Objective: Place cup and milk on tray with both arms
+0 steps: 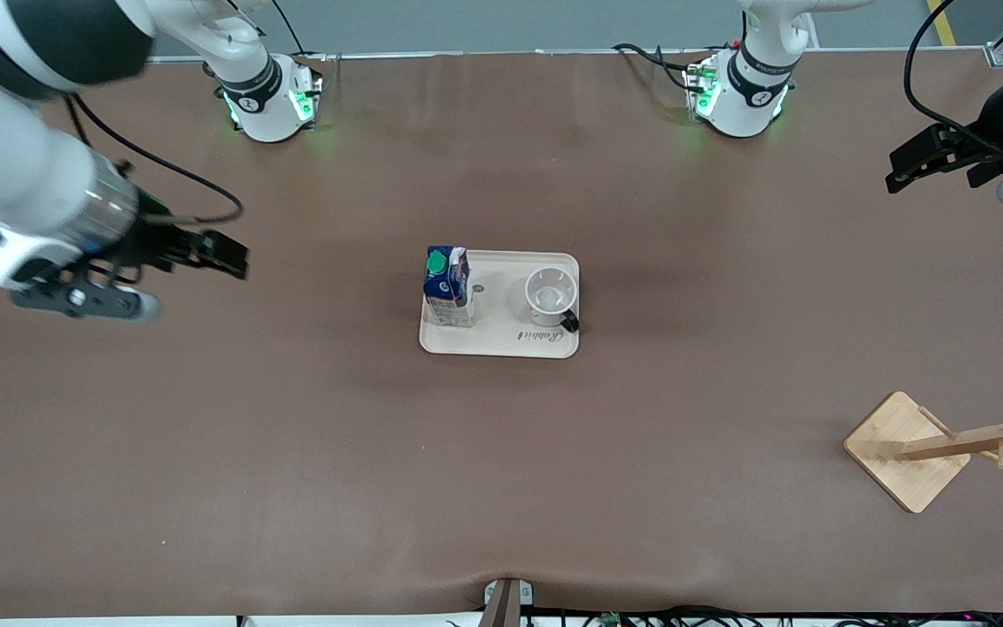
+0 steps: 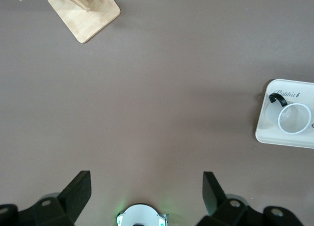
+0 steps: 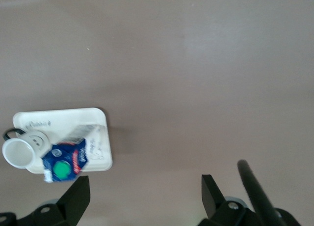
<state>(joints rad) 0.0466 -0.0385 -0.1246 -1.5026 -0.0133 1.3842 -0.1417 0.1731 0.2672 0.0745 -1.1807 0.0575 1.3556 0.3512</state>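
Tools of both arms, left tool [image 1: 932, 165] and right tool [image 1: 197, 261], hang open and empty over bare brown tabletop [image 1: 292, 453], well apart from the cream-white rectangular tray [image 1: 501, 341] already bearing the upright dark-blue milk carton [image 1: 447, 287] and white black-handled mug [image 1: 550, 296]; a careless return sweep could topple the tall carton.

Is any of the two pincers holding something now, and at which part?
Nothing is held. The left pincer and the right pincer are both open and empty, up over bare table. The milk and the cup stand on the tray.
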